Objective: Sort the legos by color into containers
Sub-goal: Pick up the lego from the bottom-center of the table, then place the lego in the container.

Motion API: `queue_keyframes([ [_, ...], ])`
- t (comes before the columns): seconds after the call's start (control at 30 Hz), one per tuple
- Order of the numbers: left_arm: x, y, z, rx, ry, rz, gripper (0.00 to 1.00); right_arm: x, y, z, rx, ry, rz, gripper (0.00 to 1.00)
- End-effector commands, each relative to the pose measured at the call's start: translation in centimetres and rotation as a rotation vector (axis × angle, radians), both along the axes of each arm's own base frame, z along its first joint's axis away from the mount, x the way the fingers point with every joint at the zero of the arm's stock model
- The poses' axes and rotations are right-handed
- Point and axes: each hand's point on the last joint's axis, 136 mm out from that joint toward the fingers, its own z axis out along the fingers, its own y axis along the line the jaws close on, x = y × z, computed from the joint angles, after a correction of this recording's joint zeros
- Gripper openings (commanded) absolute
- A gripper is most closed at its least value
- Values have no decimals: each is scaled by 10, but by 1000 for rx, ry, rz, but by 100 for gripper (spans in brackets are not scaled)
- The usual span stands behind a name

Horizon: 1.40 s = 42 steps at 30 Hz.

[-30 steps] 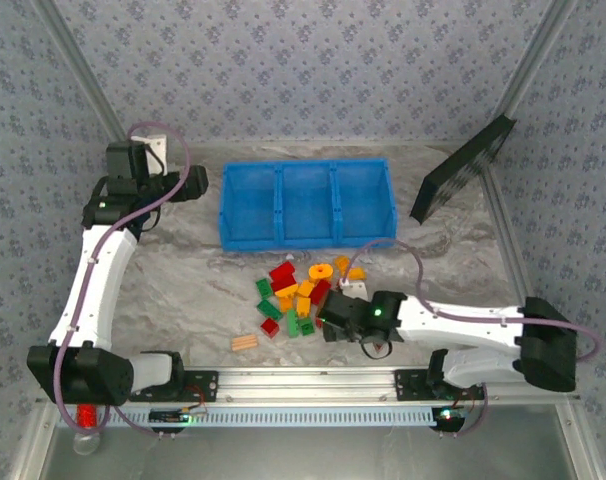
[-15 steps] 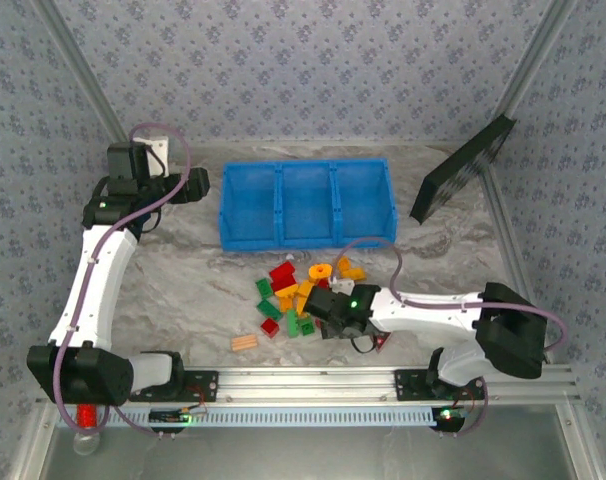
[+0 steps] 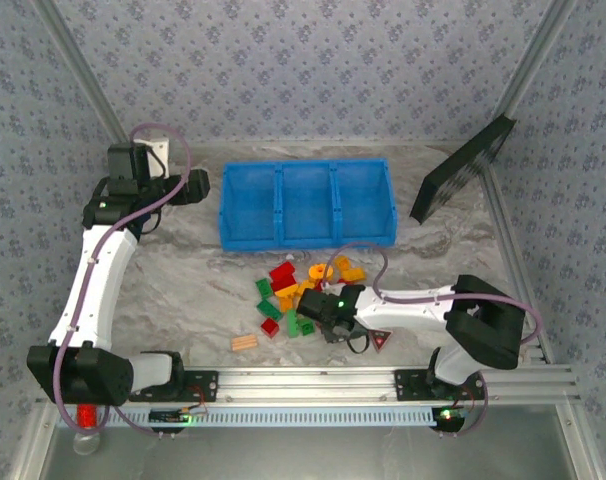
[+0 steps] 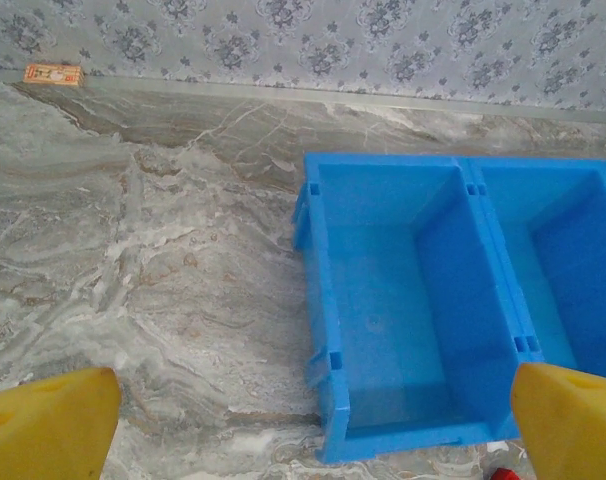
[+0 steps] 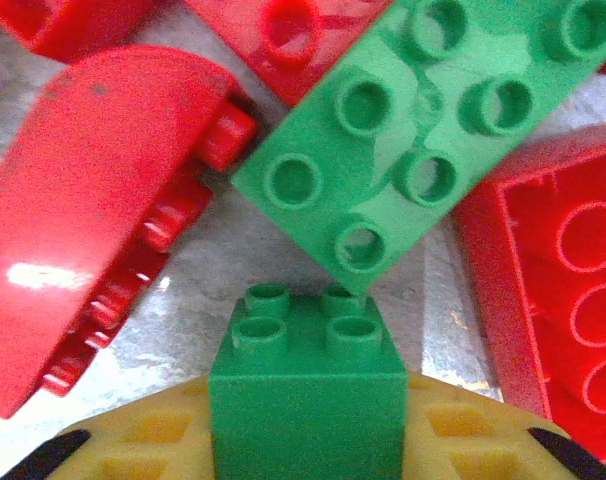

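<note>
- Legos [image 3: 301, 295], glossy studded bricks in red, green and yellow, are heaped on the marbled table [image 3: 183, 270] just before the blue containers [image 3: 305, 205], with the right gripper [image 3: 321, 314] down among them.
- Left gripper [image 4: 313, 405] is seen spread wide, nothing held, facing a bare-floored compartment [image 4: 403, 310].
- A green cube [image 5: 305, 395] is clamped in the right jaws.

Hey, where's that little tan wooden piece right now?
In the top view, the tan wooden piece lies near-left of the lego pile, closest to a small red brick.
</note>
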Motion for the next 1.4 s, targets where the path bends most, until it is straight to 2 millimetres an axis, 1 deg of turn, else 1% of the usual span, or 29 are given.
queue_keyframes([
  [0.0,-8,-6,9,11,-10,-36,100,2,2,15,2,2,4,29],
  [0.07,-13,-11,2,4,20,-45,100,5,3,34,22,-4,21,28],
  [0.13,-21,-18,-14,-1,83,-57,100,12,0,57,34,-17,34,27],
  [0.2,-30,-26,-32,-2,141,-76,100,26,-4,80,68,-36,32,27],
  [0.27,-45,-35,-50,9,194,-94,100,44,-12,104,95,-68,27,26],
  [0.33,-62,-46,-62,29,221,-122,99,63,-19,123,119,-103,14,26],
  [0.4,-80,-59,-71,42,241,-160,99,84,-28,137,136,-140,1,26],
  [0.5,-112,-85,-86,8,283,-244,99,119,-41,147,152,-184,-26,25],
  [0.53,-124,-93,-92,-5,303,-276,99,134,-43,155,169,-209,-39,25],
  [0.63,-158,-112,-114,-15,367,-351,98,172,-50,156,176,-249,-63,25],
  [0.77,-194,-128,-142,-24,439,-404,92,216,-51,146,155,-265,-69,25],
  [0.87,-214,-140,-156,-48,477,-430,90,246,-54,135,145,-268,-88,25],
  [0.97,-229,-152,-170,-29,499,-459,89,272,-55,127,152,-271,-111,25],
  [1.07,-241,-160,-185,24,523,-490,87,291,-55,117,158,-261,-126,25],
  [1.13,-246,-164,-194,69,541,-502,85,300,-56,111,163,-251,-133,26],
  [1.23,-253,-170,-205,120,563,-526,84,309,-57,98,165,-228,-140,26],
  [1.37,-258,-174,-221,167,597,-526,82,317,-58,82,160,-194,-145,28],
])
